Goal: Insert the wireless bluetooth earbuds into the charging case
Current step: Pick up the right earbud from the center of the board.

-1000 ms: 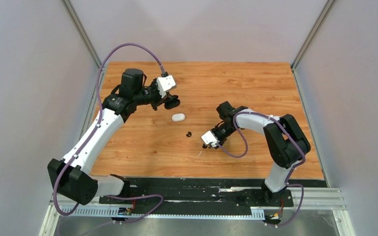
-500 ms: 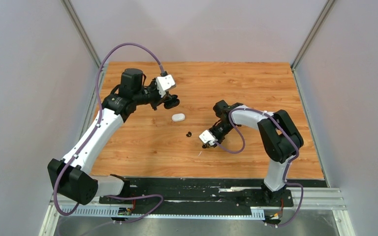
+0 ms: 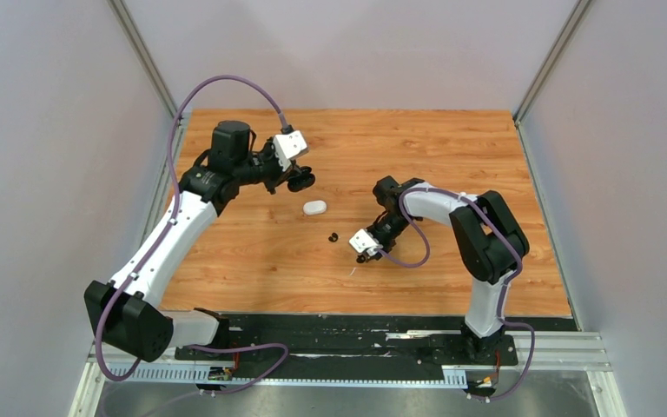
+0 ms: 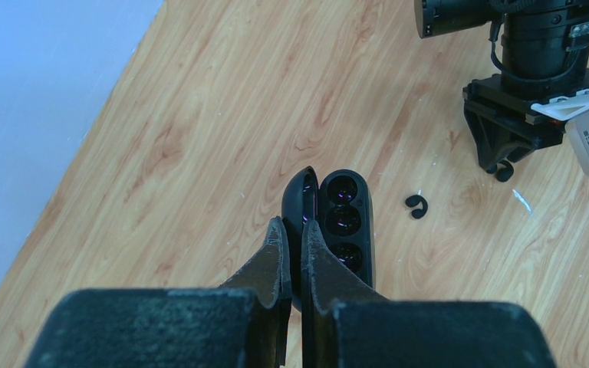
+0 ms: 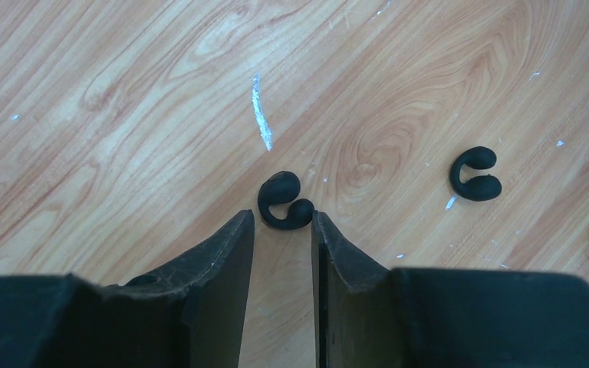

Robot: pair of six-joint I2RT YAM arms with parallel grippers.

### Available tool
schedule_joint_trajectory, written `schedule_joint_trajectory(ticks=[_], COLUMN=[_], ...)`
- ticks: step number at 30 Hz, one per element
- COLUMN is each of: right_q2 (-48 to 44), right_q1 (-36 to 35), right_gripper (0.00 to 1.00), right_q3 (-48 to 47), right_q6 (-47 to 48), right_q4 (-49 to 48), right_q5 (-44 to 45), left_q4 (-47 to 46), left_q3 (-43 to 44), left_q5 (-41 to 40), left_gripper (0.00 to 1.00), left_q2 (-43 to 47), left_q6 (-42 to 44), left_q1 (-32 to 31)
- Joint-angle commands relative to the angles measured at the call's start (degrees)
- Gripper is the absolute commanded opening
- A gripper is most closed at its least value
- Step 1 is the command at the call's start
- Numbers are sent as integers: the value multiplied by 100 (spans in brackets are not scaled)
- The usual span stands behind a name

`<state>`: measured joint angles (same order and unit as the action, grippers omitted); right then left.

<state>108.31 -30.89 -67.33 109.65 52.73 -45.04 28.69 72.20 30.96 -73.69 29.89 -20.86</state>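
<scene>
The right gripper, jaws apart, hangs low over mid-table; one black earbud lies just ahead of its fingertips, centred on the gap. The left gripper, nearer the table's far-left corner, is clamped on the open black charging case

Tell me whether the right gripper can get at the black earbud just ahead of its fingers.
Probably yes: the right gripper stands open and the black earbud lies flat right at its fingertips, with nothing between them.
</scene>
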Motion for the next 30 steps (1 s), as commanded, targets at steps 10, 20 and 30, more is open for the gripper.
schedule_joint_trajectory(ticks=[10, 20, 30], right_q2=[252, 358, 764], right_q1=[-145, -174, -215], right_gripper=[31, 23, 26], right_q3=[-390, -640, -1343], right_q6=[-214, -625, -1875], right_q4=[311, 378, 394], right_q5=[-147, -250, -434], left_q4=[-206, -221, -240], left_q3=[-53, -46, -66], left_q5=[40, 39, 78], left_gripper=[0, 0, 0], left_q2=[182, 174, 153], left_q6=[-115, -132, -180], left_q1=[43, 47, 47])
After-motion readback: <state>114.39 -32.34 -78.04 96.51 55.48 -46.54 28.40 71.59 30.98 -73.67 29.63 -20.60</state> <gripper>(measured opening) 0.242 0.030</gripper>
